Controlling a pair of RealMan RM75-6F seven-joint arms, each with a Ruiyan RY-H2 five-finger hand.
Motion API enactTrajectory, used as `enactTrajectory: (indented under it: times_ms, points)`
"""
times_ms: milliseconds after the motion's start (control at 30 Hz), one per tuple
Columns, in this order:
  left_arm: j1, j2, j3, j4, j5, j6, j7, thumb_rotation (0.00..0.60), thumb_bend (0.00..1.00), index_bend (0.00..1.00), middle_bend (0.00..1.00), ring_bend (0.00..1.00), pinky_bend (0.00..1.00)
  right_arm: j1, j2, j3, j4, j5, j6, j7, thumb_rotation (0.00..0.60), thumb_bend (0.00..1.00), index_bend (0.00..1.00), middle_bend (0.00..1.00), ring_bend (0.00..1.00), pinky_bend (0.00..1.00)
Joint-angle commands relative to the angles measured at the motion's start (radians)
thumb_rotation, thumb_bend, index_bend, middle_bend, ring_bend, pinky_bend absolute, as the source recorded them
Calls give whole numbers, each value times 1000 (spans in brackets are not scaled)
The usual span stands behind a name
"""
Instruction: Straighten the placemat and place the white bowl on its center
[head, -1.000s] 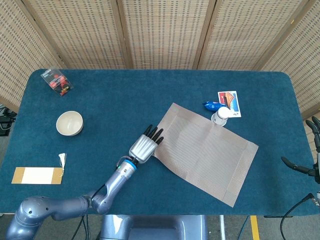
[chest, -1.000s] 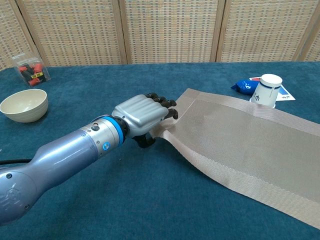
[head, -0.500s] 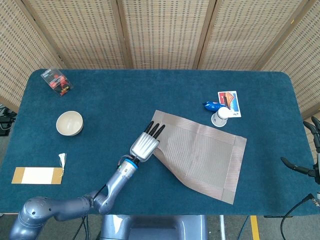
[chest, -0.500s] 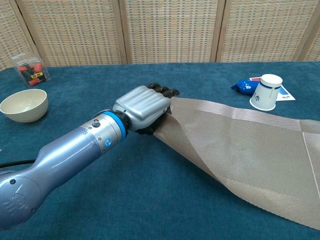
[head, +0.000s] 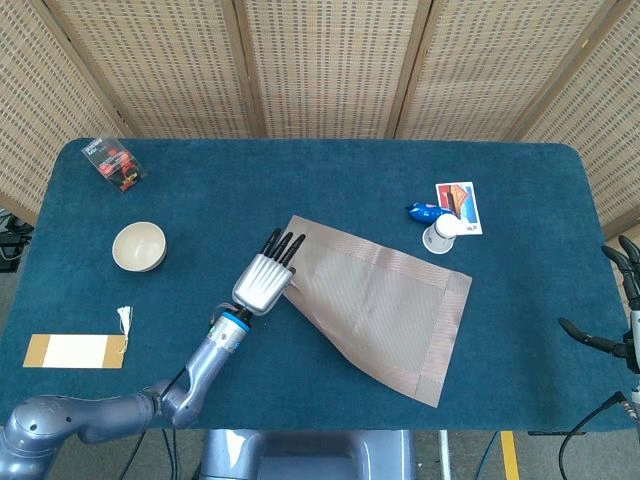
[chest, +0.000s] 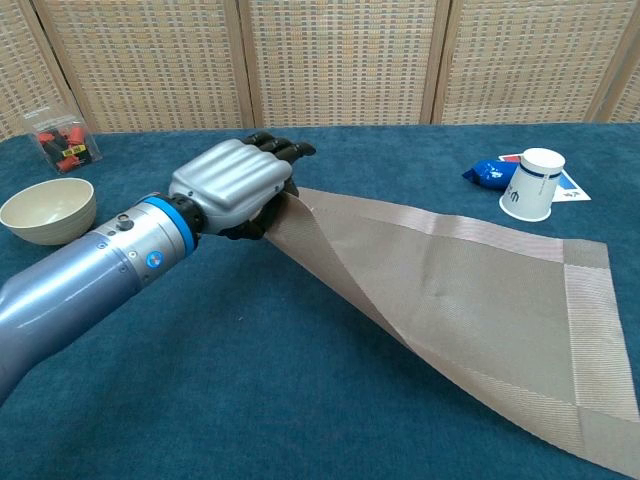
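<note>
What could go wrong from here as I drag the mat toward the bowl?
The left robot hand holds only one corner of the placemat, lifted off the table, so it could slip out or fold under. The mat lies skewed; more dragging may not square it. The white bowl sits to the left, and the arm could knock it.

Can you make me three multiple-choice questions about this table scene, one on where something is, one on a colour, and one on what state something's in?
1. Where is the white bowl?
A. On the placemat
B. On the bare table, left of the placemat
C. In the right hand

2. What colour is the table covering?
A. Dark blue
B. Red
C. Green

3. How does the placemat lie?
A. Rolled up
B. Flat and untouched
C. Left edge lifted in the left hand

Answers: 1 B, the bowl sits apart from the mat. 2 A, blue cloth throughout. 3 C, the chest view shows that edge raised in the fingers.
</note>
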Motion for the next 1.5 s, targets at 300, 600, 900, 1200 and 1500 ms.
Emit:
enactTrajectory:
  times_ms: [300,600,900,1200,1500]
  points:
    - [116,180,79,-209,5,52,-1,600,633,764,0,0,0,-2,-7,-14,-25,-24,13,-61,600,88,144,0,0,0]
    - [190,304,188,-399,33,61,26,600,633,748,0,0,0,-2,-15,-21,-32,-34,17,-96,600,89,145,0,0,0]
    - [242,404,299,-533,108,52,-1,600,521,653,0,0,0,2,-30,-27,-37,-42,17,-141,600,89,145,0,0,0]
    - [270,442,341,-544,199,68,-89,600,179,71,0,0,0,5,-44,-35,-42,-54,19,-182,600,89,145,0,0,0]
    - [313,499,339,-535,271,145,-209,600,177,93,0,0,0,6,-50,-41,-47,-63,22,-204,600,89,145,0,0,0]
